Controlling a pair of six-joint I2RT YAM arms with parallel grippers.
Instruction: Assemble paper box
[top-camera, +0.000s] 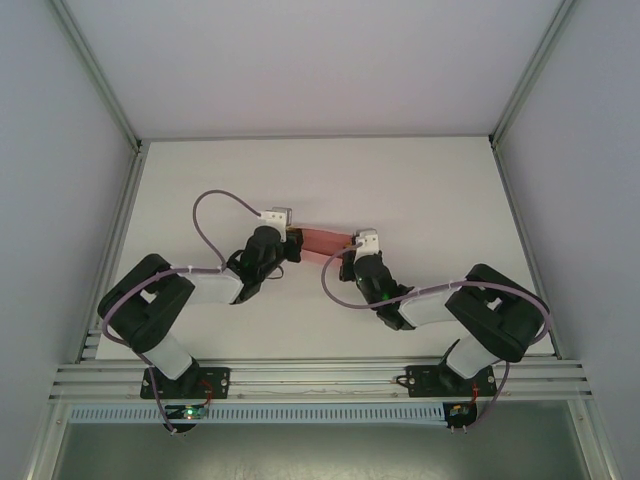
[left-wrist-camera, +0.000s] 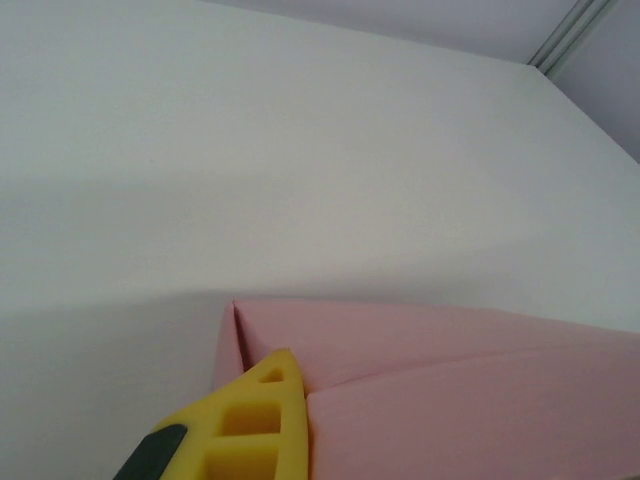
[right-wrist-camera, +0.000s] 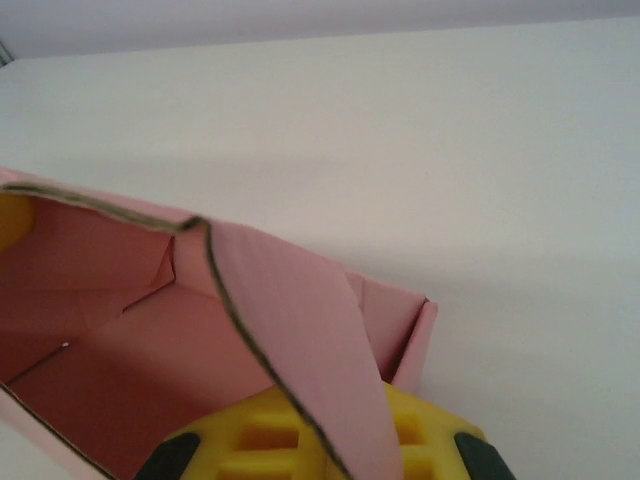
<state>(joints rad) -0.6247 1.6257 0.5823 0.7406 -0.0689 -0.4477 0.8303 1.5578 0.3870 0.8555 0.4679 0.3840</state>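
The pink paper box (top-camera: 325, 241) hangs partly folded between my two grippers, mid-table. My left gripper (top-camera: 293, 244) holds its left end. In the left wrist view one yellow finger (left-wrist-camera: 258, 425) presses against the box's outer wall (left-wrist-camera: 460, 390); the other finger is hidden behind the card. My right gripper (top-camera: 352, 252) holds the right end. In the right wrist view a curved pink flap (right-wrist-camera: 300, 330) runs down between the two yellow fingers (right-wrist-camera: 250, 440), with the open inside of the box (right-wrist-camera: 110, 330) to the left and a short end wall (right-wrist-camera: 405, 340) to the right.
The white table (top-camera: 400, 190) spreads bare behind and beside the box. Aluminium frame rails (top-camera: 320, 378) run along the near edge, and grey walls enclose the sides and back. Purple cables (top-camera: 205, 215) loop over both arms.
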